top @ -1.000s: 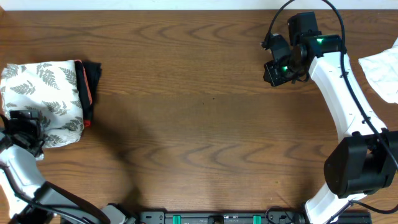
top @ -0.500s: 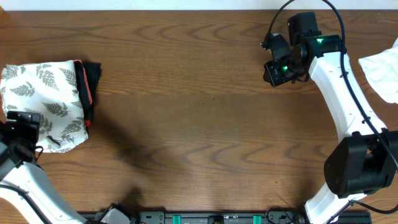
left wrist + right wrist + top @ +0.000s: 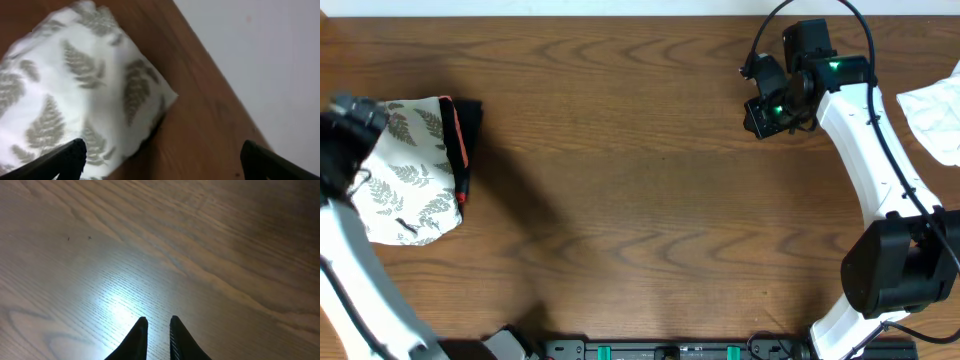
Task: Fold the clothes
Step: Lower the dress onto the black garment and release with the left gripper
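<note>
At the far left edge of the table (image 3: 640, 200), the left arm (image 3: 345, 240) is reaching up along the side, and its head is showing only as a dark blur over the left rim of the clothes (image 3: 410, 170). The left gripper (image 3: 164, 152) is hanging above the fabric with its jaws spread wide and nothing between them. Through its own camera, one black fingertip (image 3: 70, 156) is showing over the leaf print and the other over bare wood near the table's edge.

The clothes themselves, white with grey-green fern leaves, are lying folded into a compact, roughly square packet at the table's left end. A black bundle (image 3: 468, 125) with a coral-pink edge is sitting against the packet's right side, touching it.

The broad middle of the brown wooden top is showing only grain and the arms' shadows.

Further right, near the far edge, the right gripper (image 3: 156, 330) is pointing down at bare wood, well apart from the clothes. Its fingers (image 3: 136, 339) are drawn almost together, with just a sliver of table between them, and they are gripping nothing. At the right edge, a plain white cloth (image 3: 935, 120) is lying partly out of view.
</note>
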Robot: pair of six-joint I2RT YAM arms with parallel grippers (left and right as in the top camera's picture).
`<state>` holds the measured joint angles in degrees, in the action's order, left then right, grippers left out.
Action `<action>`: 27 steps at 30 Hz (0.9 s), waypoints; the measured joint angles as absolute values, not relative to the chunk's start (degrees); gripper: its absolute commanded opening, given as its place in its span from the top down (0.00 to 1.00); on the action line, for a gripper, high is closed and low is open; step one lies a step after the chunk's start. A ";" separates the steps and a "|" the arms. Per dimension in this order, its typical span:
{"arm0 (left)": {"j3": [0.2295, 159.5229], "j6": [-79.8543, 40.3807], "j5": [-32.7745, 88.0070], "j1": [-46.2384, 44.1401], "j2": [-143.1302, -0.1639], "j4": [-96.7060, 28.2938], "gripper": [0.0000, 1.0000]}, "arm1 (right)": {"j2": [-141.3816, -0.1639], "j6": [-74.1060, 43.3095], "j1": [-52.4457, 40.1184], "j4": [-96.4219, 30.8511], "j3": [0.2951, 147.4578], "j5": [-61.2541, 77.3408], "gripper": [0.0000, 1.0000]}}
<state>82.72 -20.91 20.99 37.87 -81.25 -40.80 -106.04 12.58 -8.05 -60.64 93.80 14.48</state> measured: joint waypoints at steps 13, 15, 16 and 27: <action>86.50 -13.63 11.40 31.55 -103.61 -48.23 0.02 | -106.04 12.58 -8.05 -60.73 93.80 14.50 0.85; 86.52 -13.39 10.81 31.11 -106.78 -47.75 0.02 | -106.04 12.58 -8.05 -60.90 93.80 14.50 0.85; 86.56 -13.23 10.46 30.83 -108.33 -47.64 0.02 | -106.04 12.58 -8.05 -60.90 93.80 14.48 0.85; 88.01 -13.02 6.72 27.86 -114.06 -48.58 0.02 | -106.04 12.58 -8.05 -61.47 93.80 14.50 0.85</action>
